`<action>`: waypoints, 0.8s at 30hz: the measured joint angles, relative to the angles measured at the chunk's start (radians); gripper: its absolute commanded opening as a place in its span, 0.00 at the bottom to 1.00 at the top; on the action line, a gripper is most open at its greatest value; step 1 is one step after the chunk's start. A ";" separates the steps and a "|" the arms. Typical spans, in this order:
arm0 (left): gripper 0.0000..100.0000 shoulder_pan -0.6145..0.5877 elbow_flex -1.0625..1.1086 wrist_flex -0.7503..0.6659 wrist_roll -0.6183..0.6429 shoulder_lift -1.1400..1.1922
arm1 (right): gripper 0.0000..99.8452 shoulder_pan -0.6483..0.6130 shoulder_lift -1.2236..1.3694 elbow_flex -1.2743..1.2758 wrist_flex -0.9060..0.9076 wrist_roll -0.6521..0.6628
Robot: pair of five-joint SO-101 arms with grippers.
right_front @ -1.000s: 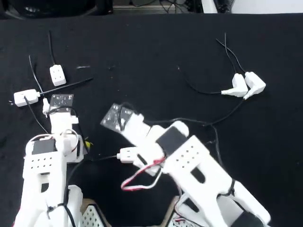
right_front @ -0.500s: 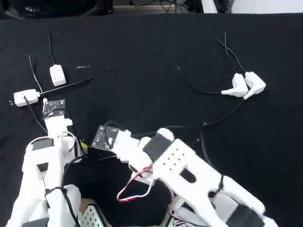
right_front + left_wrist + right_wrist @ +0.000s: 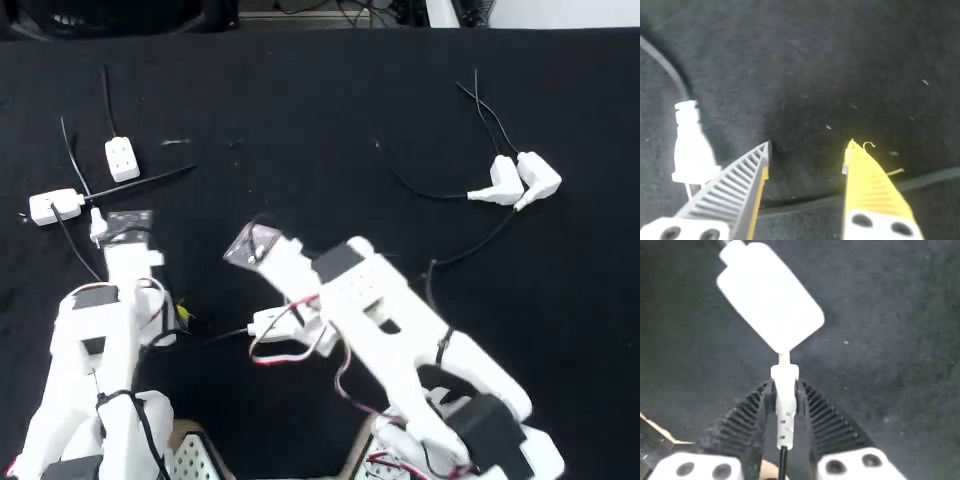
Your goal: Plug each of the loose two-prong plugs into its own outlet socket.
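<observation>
Right gripper: my jaws are closed tight on a white plug.
Held plug: its prong touches the end of a white socket block; I cannot tell how deep it goes.
Left gripper: my jaws are wide apart, holding nothing, low over the black table.
Loose plug: lies just beside my grey finger.
</observation>
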 measured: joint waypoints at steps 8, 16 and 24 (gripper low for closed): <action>0.25 0.072 -0.009 0.040 -0.021 0.000 | 0.01 0.032 0.037 -0.034 -0.068 -0.003; 0.25 0.075 -0.009 0.040 -0.021 0.000 | 0.01 0.038 0.032 -0.149 0.097 -0.020; 0.25 0.075 -0.009 0.040 -0.021 0.000 | 0.01 -0.126 -0.052 -0.081 0.169 -0.009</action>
